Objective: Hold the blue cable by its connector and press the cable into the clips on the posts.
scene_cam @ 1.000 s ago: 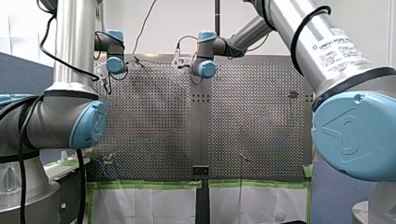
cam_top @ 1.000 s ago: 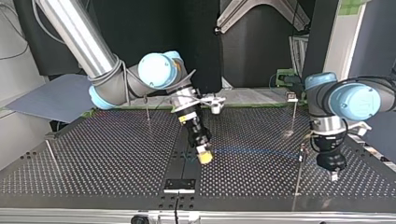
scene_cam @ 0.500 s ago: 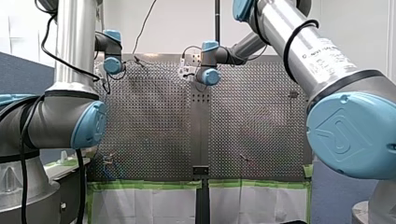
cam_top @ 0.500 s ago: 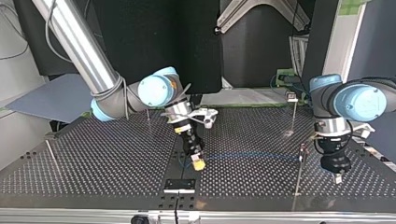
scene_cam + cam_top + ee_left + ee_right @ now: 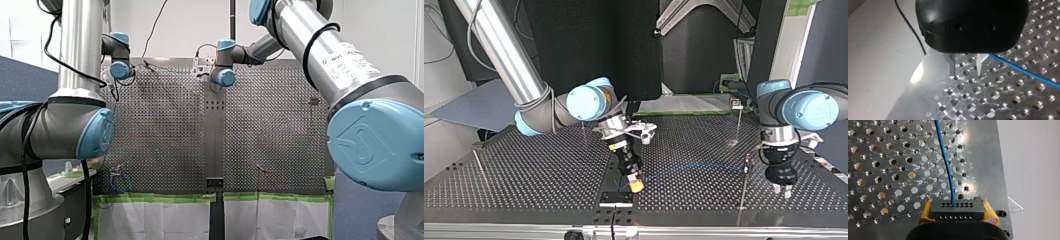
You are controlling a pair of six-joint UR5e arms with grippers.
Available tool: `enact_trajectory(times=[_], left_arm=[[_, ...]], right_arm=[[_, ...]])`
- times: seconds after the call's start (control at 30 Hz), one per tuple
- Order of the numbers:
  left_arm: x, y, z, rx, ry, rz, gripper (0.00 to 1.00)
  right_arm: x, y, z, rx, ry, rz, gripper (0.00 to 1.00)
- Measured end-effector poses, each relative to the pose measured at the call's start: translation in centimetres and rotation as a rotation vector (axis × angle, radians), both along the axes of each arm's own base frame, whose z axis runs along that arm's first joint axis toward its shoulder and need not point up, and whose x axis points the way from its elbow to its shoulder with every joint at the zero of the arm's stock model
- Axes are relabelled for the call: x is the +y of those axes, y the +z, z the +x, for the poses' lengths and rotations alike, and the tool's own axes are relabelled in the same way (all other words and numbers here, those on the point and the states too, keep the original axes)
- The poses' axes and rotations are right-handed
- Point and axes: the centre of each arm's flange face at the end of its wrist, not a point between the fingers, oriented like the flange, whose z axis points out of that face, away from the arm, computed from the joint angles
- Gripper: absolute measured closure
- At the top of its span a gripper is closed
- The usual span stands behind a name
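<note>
**Connector** (image 5: pixel 957 208): black, rectangular, with rows of small holes on its face. It is clamped between the yellow pads (image 5: pixel 989 213) of my right gripper (image 5: pixel 958 213) and held low over the perforated table (image 5: pixel 885 170), close to the table's edge.

**Blue cable** (image 5: pixel 946 167): leaves the connector's face near its middle and runs ahead over the table's holes. In the top view it curves away from the connector toward a thin post (image 5: pixel 744 185). Whether it sits in a clip there cannot be told.

**My left gripper** (image 5: pixel 966 71): black body with two metal fingers (image 5: pixel 952 66). The jaws stand apart with nothing between them, tips just above the table. It is well apart from the connector, beyond the thin post. The cable passes just beside one finger.

**Second post** (image 5: pixel 738 120): upright, with a small clip on top. It stands farther from the connector than the thin post, toward the arms' side.

**Third post** (image 5: pixel 480 170): thin and leaning, well apart from the connector on the side away from my left gripper.
</note>
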Motion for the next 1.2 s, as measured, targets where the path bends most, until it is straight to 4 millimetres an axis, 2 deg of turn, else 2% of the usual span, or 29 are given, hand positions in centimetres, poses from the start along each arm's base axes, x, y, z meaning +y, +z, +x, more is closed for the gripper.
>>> enact_trajectory(times=[0.03, 0.37, 0.53, 0.77, 1.2], left_arm=[[0.0, -0.1, 0.0, 0.007, -0.001, 0.004, 0.0], [0.5, -0.8, -1.2, 0.102, 0.08, 0.042, 0.0], [0.1, -0.9, -3.1, 0.153, 0.105, 0.064, 0.0], [-1.0, -1.3, -5.9, 0.203, 0.054, 0.036, 0.0], [-4.0, -2.4, -11.7, 0.312, -0.074, 0.055, 0.0]], right_arm=[[0.0, 0.0, 0.0, 0.001, 0.0, 0.001, 1.0], [0.1, -0.1, 0.0, 0.011, 0.006, 0.008, 1.0], [0.1, -0.1, -0.1, 0.013, 0.006, 0.01, 1.0], [0.1, -0.2, -0.1, 0.011, 0.007, 0.013, 1.0], [0.2, -0.2, 0.0, 0.012, 0.009, 0.02, 1.0]])
